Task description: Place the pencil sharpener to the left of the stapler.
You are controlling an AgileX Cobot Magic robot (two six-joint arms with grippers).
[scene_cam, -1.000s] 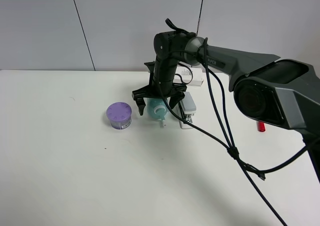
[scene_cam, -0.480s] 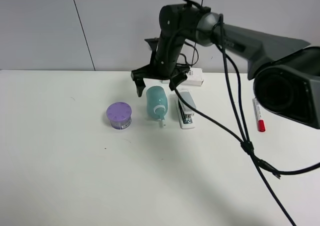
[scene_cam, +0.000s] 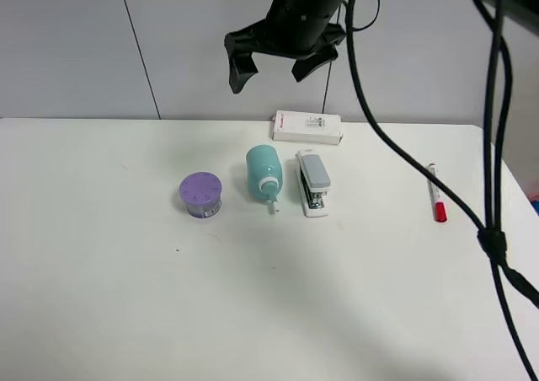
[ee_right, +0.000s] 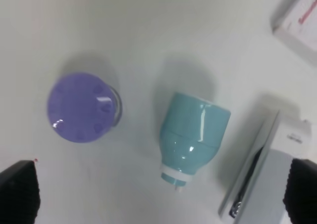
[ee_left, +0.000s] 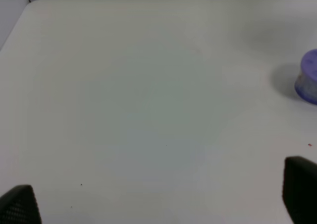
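1. We saw a white table (scene_cam: 118, 297) against a grey panelled wall (scene_cam: 67, 44).
2. The pencil sharpener (scene_cam: 264, 172) lay on its side toward the table's far edge, between the stapler (scene_cam: 313, 183) and a purple cylinder (scene_cam: 200, 194).
3. The right gripper (scene_cam: 269, 71) hung above, spread wide, empty; the left gripper (ee_left: 158, 201) gaped empty too.

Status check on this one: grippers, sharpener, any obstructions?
Right gripper open, empty, high above the table. Left gripper open, empty. Pencil sharpener lying on its side just left of the stapler, not touching. Nothing blocking; purple cylinder further left.
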